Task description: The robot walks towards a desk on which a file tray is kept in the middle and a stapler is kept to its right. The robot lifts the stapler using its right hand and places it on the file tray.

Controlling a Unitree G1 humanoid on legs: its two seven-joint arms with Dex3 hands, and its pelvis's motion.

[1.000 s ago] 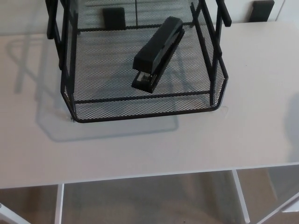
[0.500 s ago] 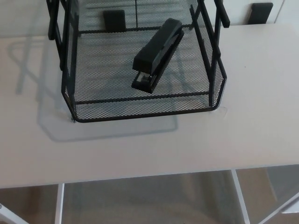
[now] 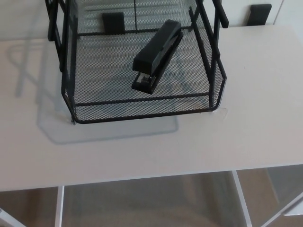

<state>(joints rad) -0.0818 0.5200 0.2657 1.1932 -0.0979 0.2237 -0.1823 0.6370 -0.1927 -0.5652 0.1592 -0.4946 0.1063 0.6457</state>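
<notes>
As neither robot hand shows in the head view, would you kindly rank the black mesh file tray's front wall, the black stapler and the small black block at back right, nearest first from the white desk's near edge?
1. Front wall of the file tray, centre, closest to the white desk edge.
2. The stapler, diagonal inside the tray.
3. The black block, far back right.

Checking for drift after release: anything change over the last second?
Only the view changed. The picture slid slightly left, its upper part also slightly down, so the head camera moved, not the things. The stapler lies diagonally on the mesh floor of the file tray as before, and the tray keeps its spot on the desk. No hand shows in any picture.
</notes>
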